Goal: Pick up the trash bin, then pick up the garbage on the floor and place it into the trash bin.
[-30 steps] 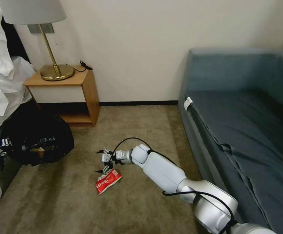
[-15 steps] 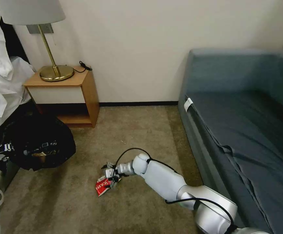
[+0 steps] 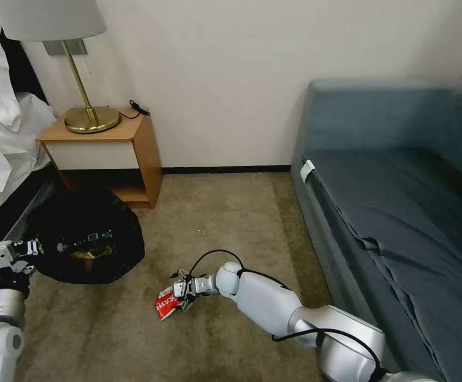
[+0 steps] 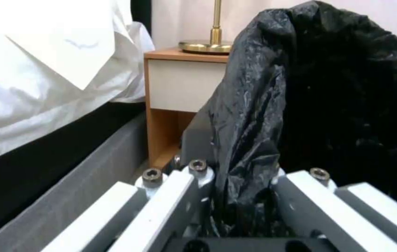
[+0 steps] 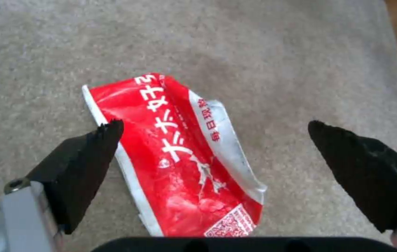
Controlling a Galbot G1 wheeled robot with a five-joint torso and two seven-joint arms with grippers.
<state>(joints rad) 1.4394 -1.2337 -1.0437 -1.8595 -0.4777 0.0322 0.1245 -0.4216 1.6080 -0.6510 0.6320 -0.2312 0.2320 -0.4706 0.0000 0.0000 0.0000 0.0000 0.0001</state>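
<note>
By the bed, the left gripper (image 3: pixel 29 248) has its fingers clamped on the black liner at the rim of the trash bin (image 3: pixel 90 233), beside the nightstand (image 3: pixel 106 148). Farther right, the right gripper (image 5: pixel 214 140) hangs low, fingers spread apart over the red snack packet (image 5: pixel 179 150) lying on the carpet (image 3: pixel 231 212).

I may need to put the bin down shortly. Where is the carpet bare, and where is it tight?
Bare carpet runs between the wooden nightstand and the blue-grey sofa, up to the wall. It is crowded lower down: the black-lined trash bin in the left hand, and the open right hand over the red snack packet.
</note>
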